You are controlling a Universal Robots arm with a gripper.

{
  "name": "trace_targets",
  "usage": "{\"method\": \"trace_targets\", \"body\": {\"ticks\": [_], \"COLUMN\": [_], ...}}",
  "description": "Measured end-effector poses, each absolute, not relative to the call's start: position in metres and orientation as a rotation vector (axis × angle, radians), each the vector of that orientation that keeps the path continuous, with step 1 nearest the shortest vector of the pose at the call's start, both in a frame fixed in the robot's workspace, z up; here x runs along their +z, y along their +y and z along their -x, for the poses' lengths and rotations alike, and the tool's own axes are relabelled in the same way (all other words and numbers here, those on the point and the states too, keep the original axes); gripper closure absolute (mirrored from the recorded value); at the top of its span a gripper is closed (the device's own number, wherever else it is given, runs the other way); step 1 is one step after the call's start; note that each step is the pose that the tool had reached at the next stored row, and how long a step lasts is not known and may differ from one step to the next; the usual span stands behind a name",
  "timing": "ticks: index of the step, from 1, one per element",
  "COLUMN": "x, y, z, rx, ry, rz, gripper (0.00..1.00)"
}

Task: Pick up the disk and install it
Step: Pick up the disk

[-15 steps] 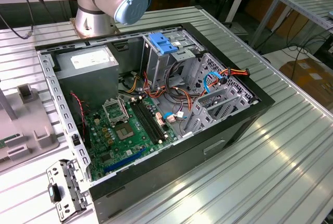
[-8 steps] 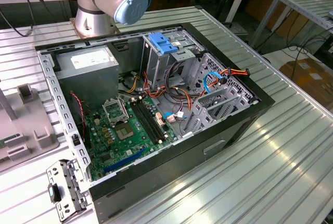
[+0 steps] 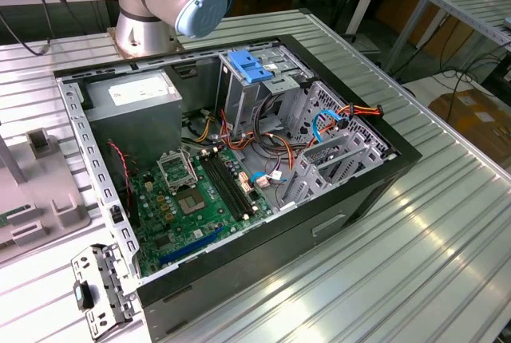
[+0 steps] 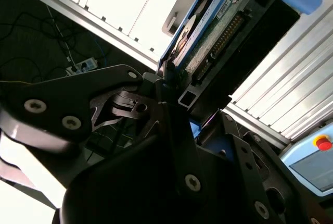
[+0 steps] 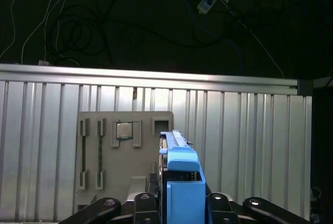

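Note:
In both wrist views the disk (image 4: pixel 218 28) (image 5: pixel 182 179) is seen edge-on, a dark flat body with blue plastic side rails and a row of connector pins. My gripper (image 5: pixel 182 203) (image 4: pixel 174 91) is shut on its near end, with a black finger link on each side. The disk hangs above the ribbed metal table, over a grey fixture plate (image 5: pixel 125 151). In the exterior view the open computer case (image 3: pixel 375 191) lies on the table, and its metal drive cage (image 3: pixel 335 147) stands at the exterior view's right.
Inside the case are a grey power-supply box (image 3: pixel 132 96), a green motherboard (image 3: pixel 196 199), loose cables (image 3: pixel 271 147) and a tall cage topped by a blue latch (image 3: pixel 250 65). The arm's base (image 3: pixel 160 0) stands behind the case. A chip (image 5: pixel 124 129) sits in the fixture plate.

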State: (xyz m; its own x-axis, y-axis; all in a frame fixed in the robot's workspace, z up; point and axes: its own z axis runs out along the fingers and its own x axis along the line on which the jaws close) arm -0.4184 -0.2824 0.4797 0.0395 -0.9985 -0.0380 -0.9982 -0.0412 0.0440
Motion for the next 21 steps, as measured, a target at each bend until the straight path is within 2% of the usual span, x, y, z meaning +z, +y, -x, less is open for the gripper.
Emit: {"method": "trace_targets", "body": {"ticks": [21], "x": [0.48], "y": [-0.282], "z": [0.407], "rx": [-0.091], "ry": [-2.172], "rz": [-2.261], "gripper": [0.63]}}
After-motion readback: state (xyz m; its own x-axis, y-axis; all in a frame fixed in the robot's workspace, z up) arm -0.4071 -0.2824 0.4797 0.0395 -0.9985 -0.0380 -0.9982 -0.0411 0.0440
